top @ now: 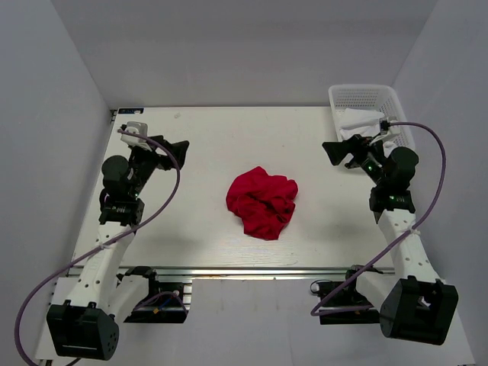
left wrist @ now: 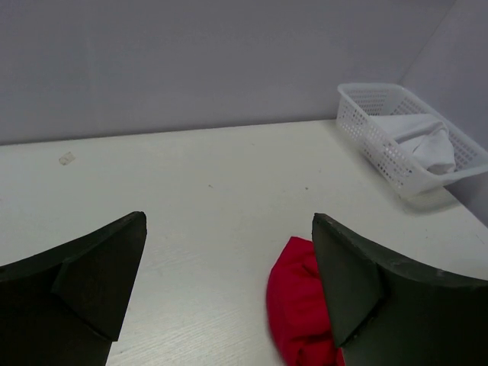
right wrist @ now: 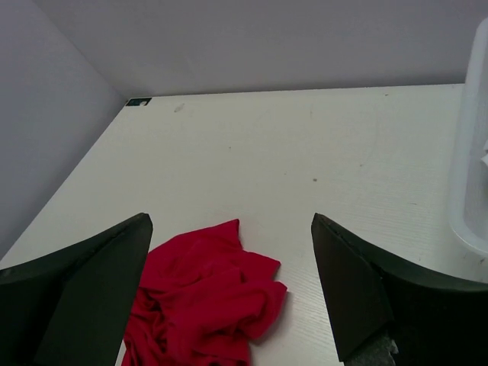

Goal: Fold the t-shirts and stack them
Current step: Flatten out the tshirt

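Right up close, my left gripper (left wrist: 229, 219) shows two dark fingers (left wrist: 91, 282) spread wide with nothing between them. My right gripper (right wrist: 231, 219) is the same, jaws apart and empty. I hover over the white table (top: 206, 137), one gripper at the left side and one at the right. The red t-shirt (top: 261, 202) sits crumpled in a heap at the middle of the table, nearer the front edge and well apart from both grippers. In the far right corner a white basket (left wrist: 381, 145) holds some pale cloth (left wrist: 427, 141).
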